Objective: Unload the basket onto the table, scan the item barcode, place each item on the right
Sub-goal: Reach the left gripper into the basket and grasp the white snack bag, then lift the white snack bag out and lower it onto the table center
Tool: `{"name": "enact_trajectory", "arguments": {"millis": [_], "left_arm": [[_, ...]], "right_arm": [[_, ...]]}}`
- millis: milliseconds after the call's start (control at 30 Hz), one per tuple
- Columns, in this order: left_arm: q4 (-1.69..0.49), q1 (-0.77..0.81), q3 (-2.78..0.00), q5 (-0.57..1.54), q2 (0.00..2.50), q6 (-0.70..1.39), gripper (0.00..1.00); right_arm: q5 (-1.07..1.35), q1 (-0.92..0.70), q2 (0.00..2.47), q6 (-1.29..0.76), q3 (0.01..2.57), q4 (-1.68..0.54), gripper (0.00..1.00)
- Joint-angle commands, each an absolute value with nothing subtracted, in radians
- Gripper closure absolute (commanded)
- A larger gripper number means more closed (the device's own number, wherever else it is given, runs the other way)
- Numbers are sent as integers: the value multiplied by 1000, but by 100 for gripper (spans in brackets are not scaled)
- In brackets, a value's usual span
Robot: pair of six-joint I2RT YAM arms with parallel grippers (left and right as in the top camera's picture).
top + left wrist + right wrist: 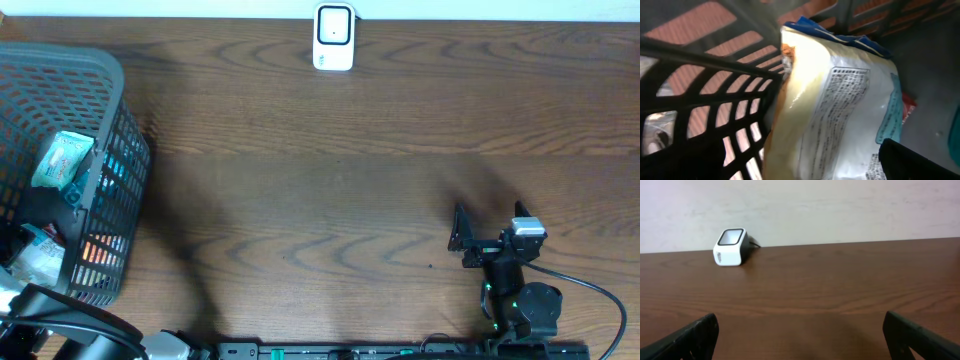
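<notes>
White packet in the basket, left tool's finger beside it, spread wide; right tool wide, empty.

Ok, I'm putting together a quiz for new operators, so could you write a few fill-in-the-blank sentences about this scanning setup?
1. The white scanner stands on the ___, near its far edge.
2. The right gripper has its jaws ___ and holds nothing.
3. The left wrist view shows a white packet lying inside the dark mesh ___.

Missing words: table; open; basket.
</notes>
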State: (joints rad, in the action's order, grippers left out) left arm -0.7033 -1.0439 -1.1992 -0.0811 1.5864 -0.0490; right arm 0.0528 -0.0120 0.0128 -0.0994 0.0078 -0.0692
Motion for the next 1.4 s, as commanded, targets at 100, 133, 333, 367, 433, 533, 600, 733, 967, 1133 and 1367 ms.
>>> {"name": "enact_trajectory", "arguments": {"millis": [100, 133, 333, 367, 433, 533, 600, 733, 967, 1133, 1367], "left_arm": [[-697, -1065, -1192, 43, 1700, -40, 2], [-698, -1065, -1192, 48, 1717, -39, 2], [-726, -1065, -1191, 150, 1808, -33, 2], [-731, -1065, -1191, 183, 1815, -33, 2], [-740, -1064, -1191, 232, 1822, -33, 10], [-747, -1064, -1192, 284, 1813, -32, 48], [-759, -1064, -1208, 284, 1800, -5, 73], [-810, -1064, -1284, 273, 1748, 79, 92], [-835, -1064, -1459, 281, 1541, 284, 93], [-756, -1064, -1533, 289, 1318, 494, 92], [-469, -976, -1534, 696, 1082, 646, 92]], "right_arm": [[51, -20, 8, -111, 6, -71, 1], [51, -20, 8, -111, 6, -71, 1], [51, -20, 8, -111, 6, -71, 1], [51, -20, 8, -111, 6, -71, 1], [51, -20, 7, -111, 6, -71, 1], [51, -20, 8, -111, 6, -71, 1], [51, -20, 7, -111, 6, -71, 1], [51, -20, 7, -111, 6, -71, 1], [51, -20, 8, -111, 6, -71, 1], [51, -20, 7, -111, 6, -71, 1], [51, -20, 7, -111, 6, -71, 1]]}}
